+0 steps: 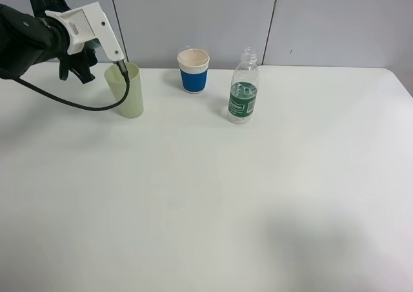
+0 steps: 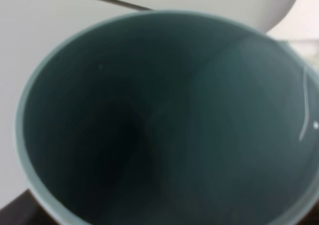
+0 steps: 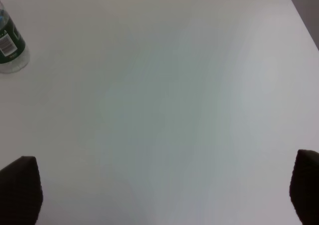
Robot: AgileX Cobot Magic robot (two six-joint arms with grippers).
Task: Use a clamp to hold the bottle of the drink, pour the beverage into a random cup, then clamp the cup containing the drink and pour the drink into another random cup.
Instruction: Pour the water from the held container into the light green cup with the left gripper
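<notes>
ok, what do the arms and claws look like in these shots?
Left arm: black, bulky, with a white angular housing at the wrist; a thin black cable plugs into the housing's tip and loops away. Right arm is off the high view; the right claw shows only two dark, blocky fingertips. No markings legible.

Table (image 1: 206,208) lies open in front; tapered cup (image 1: 132,98), paper cup (image 1: 193,72), bottle (image 1: 243,92) line the back.
</notes>
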